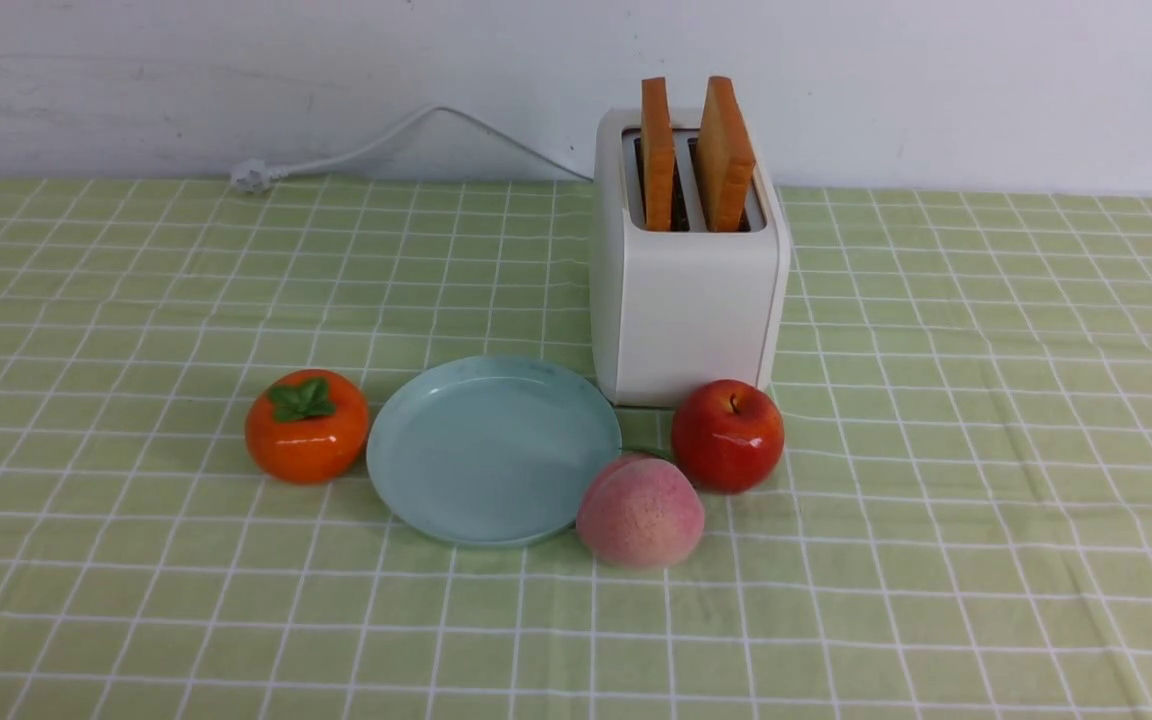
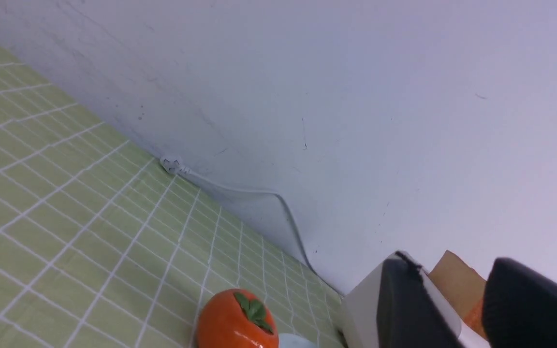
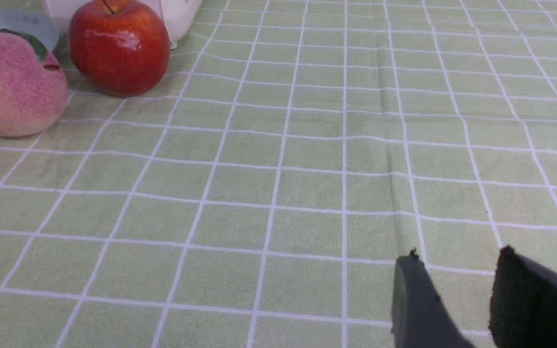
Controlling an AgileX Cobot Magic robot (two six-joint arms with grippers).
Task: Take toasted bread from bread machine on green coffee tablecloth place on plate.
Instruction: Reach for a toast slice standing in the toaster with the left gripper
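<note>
The white bread machine (image 1: 686,320) stands at the back of the green coffee tablecloth (image 1: 986,400). Two slices of toasted bread stick up from its slots, one on the left (image 1: 657,150) and one on the right (image 1: 726,150). The pale blue plate (image 1: 491,450) lies empty in front of it, to the left. Neither arm shows in the front view. My left gripper (image 2: 450,270) is open and holds nothing; past its fingers I see the bread machine (image 2: 363,304) and a slice (image 2: 457,280). Low over bare cloth, my right gripper (image 3: 458,254) is open and holds nothing.
An orange persimmon (image 1: 306,427) touches the plate's left side. A pink peach (image 1: 640,511) sits at the plate's front right, and a red apple (image 1: 728,435) stands before the bread machine. The white cord (image 1: 386,140) runs along the back wall to a plug (image 1: 251,177).
</note>
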